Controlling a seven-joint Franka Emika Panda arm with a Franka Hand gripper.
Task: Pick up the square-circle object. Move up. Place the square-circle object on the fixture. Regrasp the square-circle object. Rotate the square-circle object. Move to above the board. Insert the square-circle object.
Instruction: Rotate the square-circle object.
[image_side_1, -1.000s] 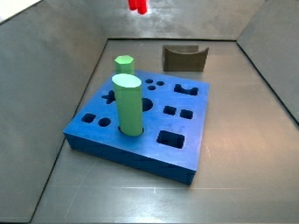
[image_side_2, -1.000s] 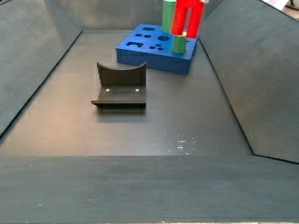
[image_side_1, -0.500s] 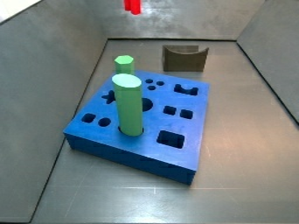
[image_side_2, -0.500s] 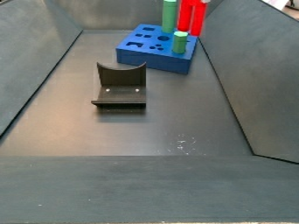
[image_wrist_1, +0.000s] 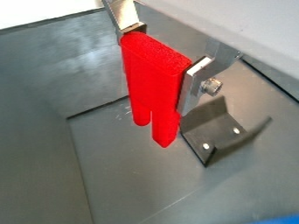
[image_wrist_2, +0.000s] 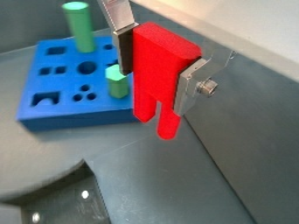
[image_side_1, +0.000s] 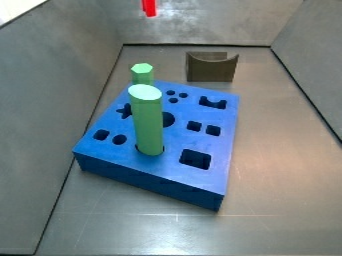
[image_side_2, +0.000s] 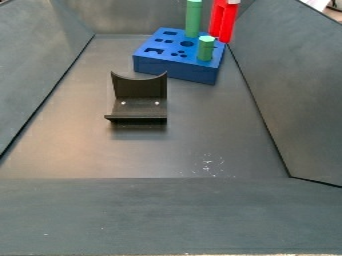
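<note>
High above the grey floor, the gripper (image_wrist_1: 162, 54) holds the square-circle object (image_wrist_1: 153, 83), a bright red matte peg with a blocky square body and a narrower two-pronged end. Both wrist views show the flat silver fingers (image_wrist_2: 194, 77) pressed against opposite faces of the blocky part, so the jaws are clamped on it. The peg's long axis runs upright, prongs pointing down toward the floor, clear of everything below. In a side view only its lower tip (image_side_1: 148, 8) shows at the frame's upper edge; in another it hangs (image_side_2: 226, 17) at the upper right, in front of the board's right edge.

The board (image_side_1: 168, 145) is a large flat blue slab, smooth, cut with variously shaped holes, and two green cylinders (image_side_1: 146, 120) stand upright in it. The fixture (image_side_2: 138, 97), a small dark bracket with a curved notch on a base plate, sits on the floor apart from the board.
</note>
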